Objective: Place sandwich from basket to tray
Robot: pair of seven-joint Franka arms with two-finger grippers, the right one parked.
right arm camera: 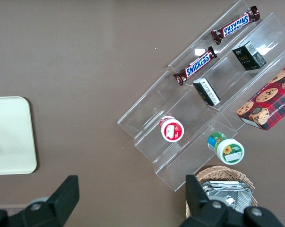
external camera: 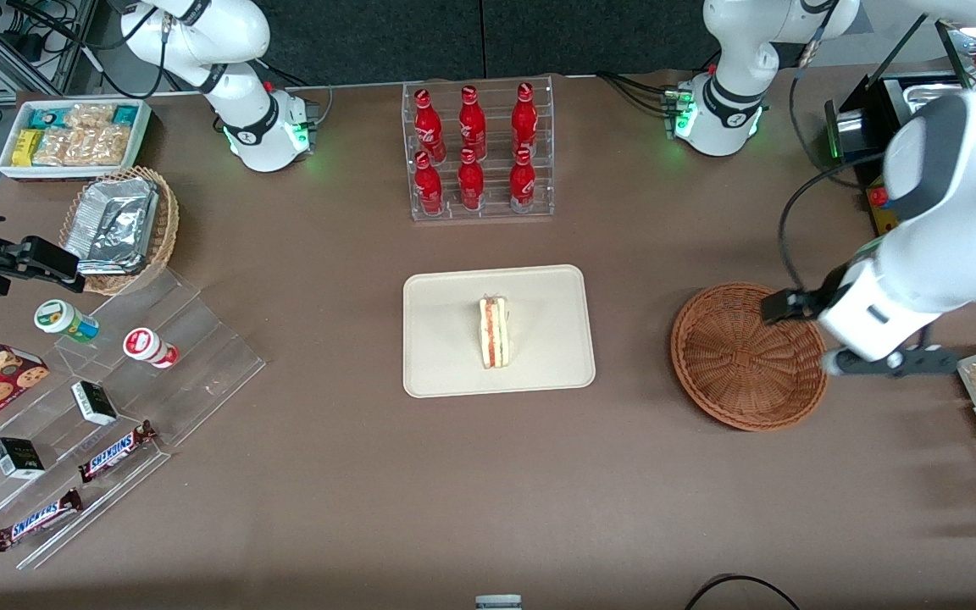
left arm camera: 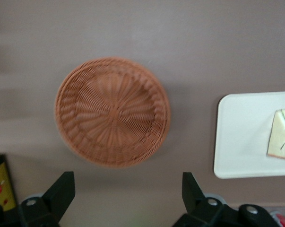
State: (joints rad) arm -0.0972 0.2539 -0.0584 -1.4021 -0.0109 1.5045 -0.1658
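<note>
Front view
Sandwich (external camera: pixel 494 331): stands on its edge at the middle of the tray (external camera: pixel 446 356), filling stripe facing up, at frame centre.
Basket (external camera: pixel 746 356): right of centre, nothing in it, well apart from the tray.
Gripper (external camera: pixel 780 307): above the basket's upper right rim; this view does not show the spread of its fingers.
Bottle rack (external camera: pixel 479 152): six red cola bottles, upper centre.

Left wrist view
Basket (left arm camera: pixel 112 112): bare weave, on the brown table (left arm camera: pixel 203 47).
Tray (left arm camera: pixel 248 137): carries the sandwich (left arm camera: pixel 280 140).
Fingers (left arm camera: pixel 62 191): spread wide, gripping nothing.

Right wrist view
Tray (right arm camera: pixel 10 135): corner at the left edge.
Snickers bars (right arm camera: pixel 196 66): on a clear stepped stand.
</note>
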